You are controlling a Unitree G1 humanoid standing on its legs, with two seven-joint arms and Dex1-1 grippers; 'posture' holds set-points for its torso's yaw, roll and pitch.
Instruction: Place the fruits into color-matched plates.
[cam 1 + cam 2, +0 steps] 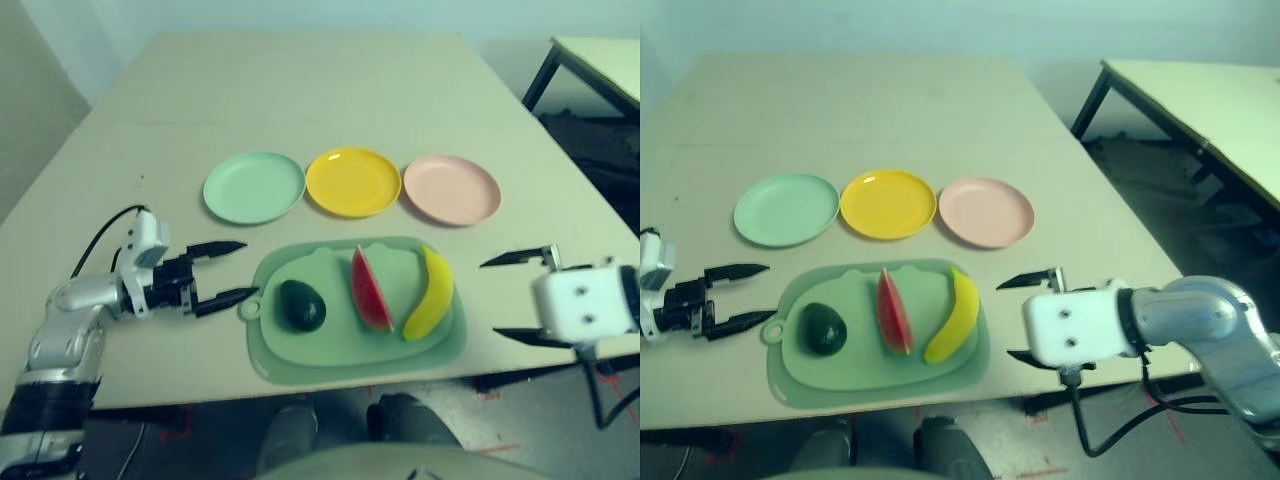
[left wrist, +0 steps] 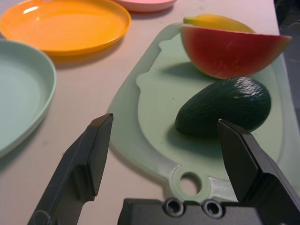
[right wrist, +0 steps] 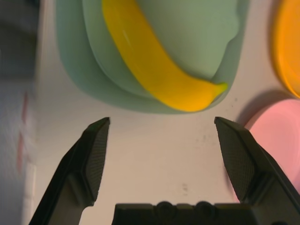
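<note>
Green mat (image 1: 300,355) carries avocado (image 1: 301,304), watermelon (image 1: 370,289), banana (image 1: 430,293). Beyond the mat: mint plate (image 1: 254,187), yellow plate (image 1: 353,181), pink plate (image 1: 452,189), nothing on them. Left gripper (image 1: 232,270) wide apart beside mat's tab; right gripper (image 1: 515,298) wide apart near banana side.

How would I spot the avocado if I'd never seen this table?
Find the green mat at the table's near edge, below the row of three plates. Three fruits lie on it; the avocado is the one nearest the mat's loop tab, on the robot's left. It is the only dark green, oval, bumpy one.
</note>
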